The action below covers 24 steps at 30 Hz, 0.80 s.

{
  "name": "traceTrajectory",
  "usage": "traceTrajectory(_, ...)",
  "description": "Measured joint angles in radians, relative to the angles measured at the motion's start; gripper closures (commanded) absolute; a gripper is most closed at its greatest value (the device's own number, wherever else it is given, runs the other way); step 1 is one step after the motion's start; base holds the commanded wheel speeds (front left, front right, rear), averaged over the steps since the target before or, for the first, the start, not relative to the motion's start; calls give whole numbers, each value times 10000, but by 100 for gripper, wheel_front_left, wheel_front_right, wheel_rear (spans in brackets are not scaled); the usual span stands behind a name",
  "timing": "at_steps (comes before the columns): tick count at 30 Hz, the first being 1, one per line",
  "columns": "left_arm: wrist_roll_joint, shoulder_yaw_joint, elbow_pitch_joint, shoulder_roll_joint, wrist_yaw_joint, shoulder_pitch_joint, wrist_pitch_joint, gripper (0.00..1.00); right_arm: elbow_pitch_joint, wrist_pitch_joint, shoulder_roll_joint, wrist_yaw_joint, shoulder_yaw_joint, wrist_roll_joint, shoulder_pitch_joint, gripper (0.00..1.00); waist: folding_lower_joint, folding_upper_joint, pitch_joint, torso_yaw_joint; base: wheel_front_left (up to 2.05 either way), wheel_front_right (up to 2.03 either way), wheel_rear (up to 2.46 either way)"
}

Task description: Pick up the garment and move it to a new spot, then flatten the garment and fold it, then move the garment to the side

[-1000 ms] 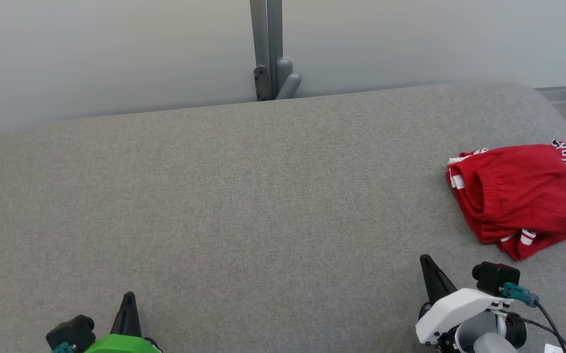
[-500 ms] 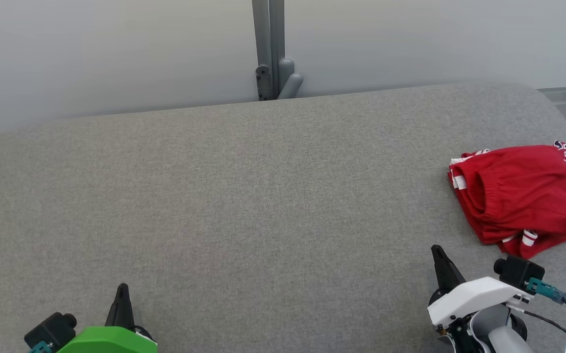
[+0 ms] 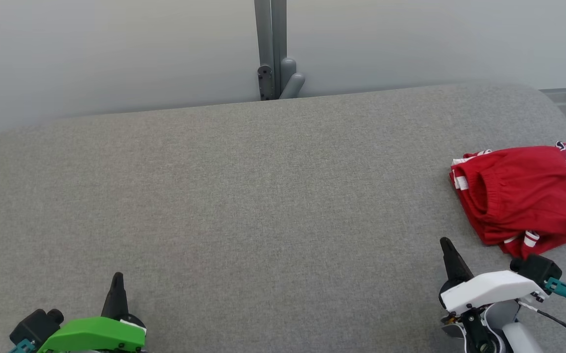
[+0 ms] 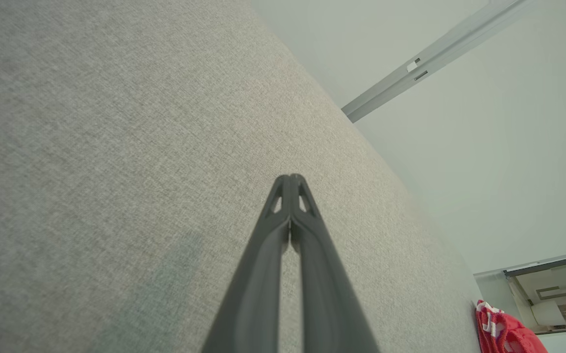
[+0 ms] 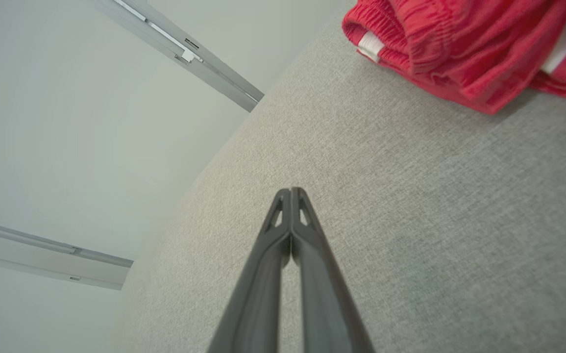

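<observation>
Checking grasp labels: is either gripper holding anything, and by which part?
Nothing is held. Left gripper and right gripper are shut empty; the red garment lies apart.

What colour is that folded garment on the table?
Red, with white trim and dark white-edged lettering; the garment shows best in the head view.

One garment [image 3: 518, 193], one grey table [image 3: 263, 196], one post [image 3: 270, 44] — and two hands: left hand [image 3: 117, 277], right hand [image 3: 446, 242].
</observation>
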Motion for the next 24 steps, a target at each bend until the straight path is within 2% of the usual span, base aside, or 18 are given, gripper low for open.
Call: traceTrajectory(24,-2631,316,-550,10,-207,-217,709,100,-700,679,-6,-8,-537,2704,110,100,0,0,6,83,0,0,0)
